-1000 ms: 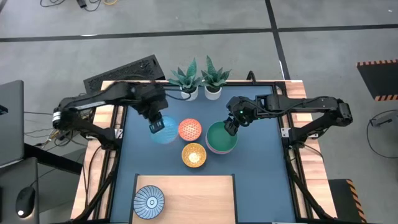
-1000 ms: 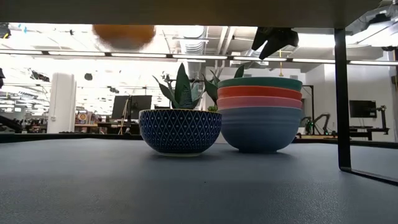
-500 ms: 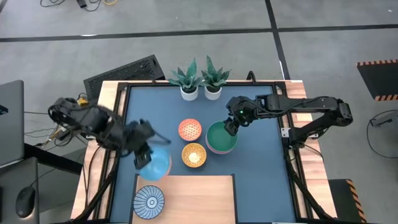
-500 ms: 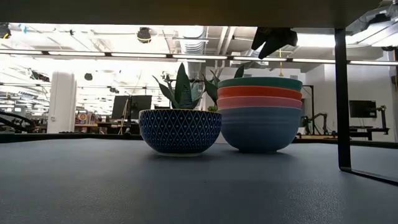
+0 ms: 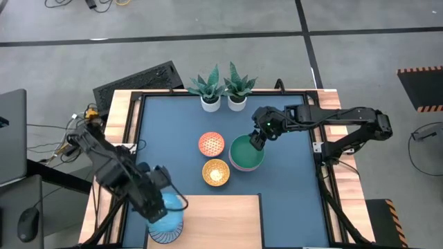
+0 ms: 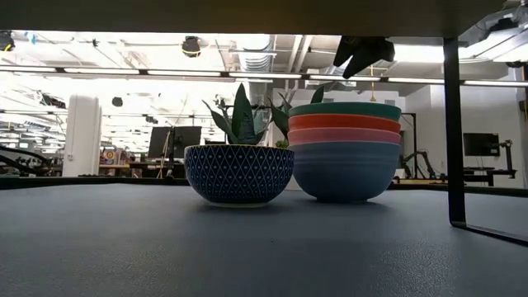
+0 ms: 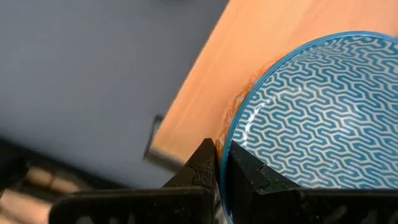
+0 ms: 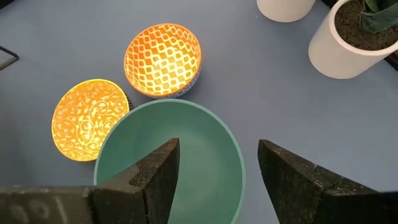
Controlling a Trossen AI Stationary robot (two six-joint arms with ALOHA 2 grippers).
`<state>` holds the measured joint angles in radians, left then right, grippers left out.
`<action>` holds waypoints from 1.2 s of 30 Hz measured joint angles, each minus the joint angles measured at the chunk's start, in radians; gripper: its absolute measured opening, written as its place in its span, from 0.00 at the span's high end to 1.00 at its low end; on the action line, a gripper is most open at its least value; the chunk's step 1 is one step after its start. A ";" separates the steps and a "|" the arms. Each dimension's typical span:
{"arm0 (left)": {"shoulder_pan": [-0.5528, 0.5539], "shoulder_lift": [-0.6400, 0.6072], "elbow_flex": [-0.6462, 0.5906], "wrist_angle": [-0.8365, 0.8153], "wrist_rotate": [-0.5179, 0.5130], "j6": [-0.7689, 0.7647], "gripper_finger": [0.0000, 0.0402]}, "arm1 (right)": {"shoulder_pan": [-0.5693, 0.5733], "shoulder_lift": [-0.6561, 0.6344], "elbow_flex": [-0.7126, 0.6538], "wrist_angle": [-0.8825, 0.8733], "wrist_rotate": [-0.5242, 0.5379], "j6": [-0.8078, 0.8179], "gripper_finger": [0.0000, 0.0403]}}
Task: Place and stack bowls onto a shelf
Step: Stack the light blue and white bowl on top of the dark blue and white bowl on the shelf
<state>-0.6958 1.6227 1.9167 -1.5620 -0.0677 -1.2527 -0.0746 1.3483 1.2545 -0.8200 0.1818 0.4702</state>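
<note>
At the near-left corner of the tabletop (image 5: 284,180), the left end effector (image 5: 154,205) is clenched on the rim of a blue wave-patterned bowl (image 5: 168,208), one finger inside the wall and one outside, and it holds that bowl over the left end of the pale wooden shelf (image 5: 214,218). A grey-blue bowl (image 5: 163,236) already sits on the shelf there, mostly hidden beneath the carried one, so the step in hand looks like nesting the blue bowl into it. To do that well, the arm should centre the carried bowl over the lower one, level it so the rim is not tipped, and ease down until the two seat together before letting go; releasing early or off-centre could leave it leaning or sliding off the shelf's near edge. Farther back on the right, the right end effector (image 5: 257,143) hangs with its fingers spread wide over the green bowl (image 5: 246,153) that tops a stack of larger bowls, gripping nothing. Just to the left of that stack stand the orange-red bowl (image 5: 211,144) and, nearer, the yellow-orange bowl (image 5: 216,172), both on the dark blue surface and not yet shelved. Two potted plants (image 5: 221,88) stand at the far edge, well apart from the work.
</note>
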 joint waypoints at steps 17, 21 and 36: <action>-0.093 0.036 -0.023 -0.005 -0.094 -0.079 1.00 | -0.002 0.000 0.000 0.016 0.000 -0.007 0.39; -0.090 0.051 -0.025 0.007 -0.056 -0.069 1.00 | -0.006 0.000 0.000 0.022 0.001 -0.007 0.39; -0.093 0.050 -0.068 0.079 -0.048 -0.077 1.00 | -0.046 0.000 0.000 0.058 0.000 0.000 0.39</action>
<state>-0.7887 1.6726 1.8489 -1.4826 -0.1154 -1.3293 -0.1207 1.3483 1.2545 -0.7624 0.1822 0.4702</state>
